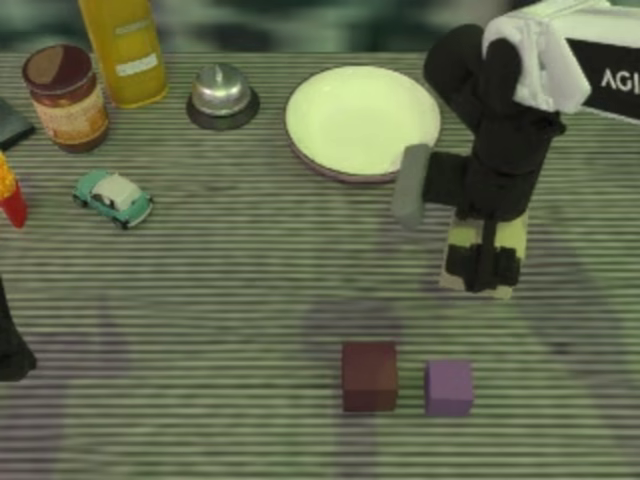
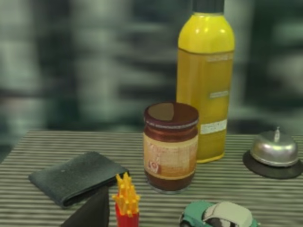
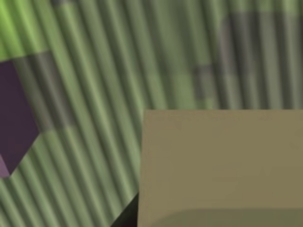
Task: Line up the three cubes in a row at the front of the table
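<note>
Top view, right claw: the right gripper (image 1: pixel 484 268) hangs over the right half of the striped grey-green table (image 1: pixel 230 300), its black fingers closed against two sides of the large pale yellow cube (image 1: pixel 515 240).
Top view, yellow cube: held between the fingers; whether it touches the table I cannot tell.
Top view, other cubes: the medium dark reddish-brown cube (image 1: pixel 369 376) and the small purple cube (image 1: pixel 448 387) sit side by side nearer the front edge than the claw, the purple one almost directly in front of it, the brown one to that cube's left; a narrow gap parts them.
Top view, behind the claw: a round pale plate (image 1: pixel 350 115) lies just behind and to the left of the claw.
Top view, far left of the claw: a chrome desk bell (image 1: pixel 221 95), a tall yellow bottle (image 1: pixel 124 48), a brown-lidded jar (image 1: pixel 65 96) and a small teal toy car (image 1: pixel 113 197).
Top view, left arm: only a dark part shows at the left edge; its fingers are out of sight.
Left wrist view: the bottle (image 2: pixel 205 80), jar (image 2: pixel 170 145), bell (image 2: pixel 273 152), car (image 2: pixel 218 215), a dark flat wallet (image 2: pixel 75 177) and a red carton of fries (image 2: pixel 126 203) stand on the table.
Right wrist view: the yellow cube (image 3: pixel 222 165) fills the space close under the claw, and a corner of the purple cube (image 3: pixel 14 118) shows beyond it on the stripes.
</note>
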Robot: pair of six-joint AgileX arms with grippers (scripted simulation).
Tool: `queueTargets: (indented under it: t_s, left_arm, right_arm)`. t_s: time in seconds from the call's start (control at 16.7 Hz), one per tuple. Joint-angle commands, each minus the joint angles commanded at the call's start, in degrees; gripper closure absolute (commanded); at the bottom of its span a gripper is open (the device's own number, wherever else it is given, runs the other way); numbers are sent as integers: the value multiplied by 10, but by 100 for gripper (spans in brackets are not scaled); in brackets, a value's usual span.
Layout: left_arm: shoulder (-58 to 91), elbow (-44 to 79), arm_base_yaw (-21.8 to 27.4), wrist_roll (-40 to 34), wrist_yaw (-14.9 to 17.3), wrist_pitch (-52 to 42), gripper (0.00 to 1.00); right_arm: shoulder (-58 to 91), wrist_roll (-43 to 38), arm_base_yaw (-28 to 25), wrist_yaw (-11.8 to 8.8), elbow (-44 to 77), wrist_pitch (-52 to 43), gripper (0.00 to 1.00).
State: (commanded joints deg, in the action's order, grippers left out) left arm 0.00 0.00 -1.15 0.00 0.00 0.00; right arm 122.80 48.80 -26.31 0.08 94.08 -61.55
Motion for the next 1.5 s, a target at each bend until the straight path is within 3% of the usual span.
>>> queueTargets:
  t_s: [0.78, 1.2, 1.5]
  left_arm:
    - [0, 0, 0, 0, 0, 0, 0]
    - [0, 0, 0, 0, 0, 0, 0]
    - [0, 0, 0, 0, 0, 0, 0]
  right_arm:
    - [159, -151, -289, 2, 318, -153, 100]
    - [162, -156, -297, 1, 316, -148, 100]
    - [174, -158, -297, 2, 229, -44, 100]
